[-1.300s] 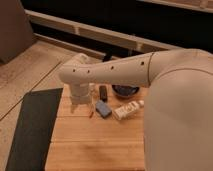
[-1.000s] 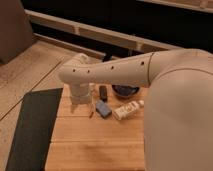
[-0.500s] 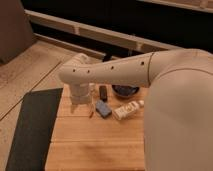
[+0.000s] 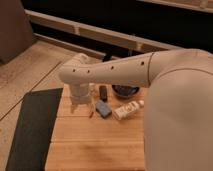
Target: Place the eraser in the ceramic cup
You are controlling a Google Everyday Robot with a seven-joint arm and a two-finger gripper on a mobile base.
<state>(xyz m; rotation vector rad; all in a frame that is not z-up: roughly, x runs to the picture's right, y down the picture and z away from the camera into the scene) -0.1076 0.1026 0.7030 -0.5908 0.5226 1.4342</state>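
Left of centre, over the light wooden slatted table (image 4: 100,145): white two-finger gripper (image 4: 80,103), pointing down from the pale arm (image 4: 115,72); it is part open; whether it holds anything cannot be told. Just right of it, on the table: small dark brown-black oblong eraser (image 4: 103,92). Below the eraser: flat blue rectangular block (image 4: 103,108), with a thin red pen (image 4: 91,114) at its left. Right of the eraser: dark round bowl (image 4: 125,91), contents indistinct; below the bowl, a white tube (image 4: 128,109) lying down. Ceramic cup: not distinguishable from the gripper's pale body. Change from earlier frames: none; arm and items unmoved.
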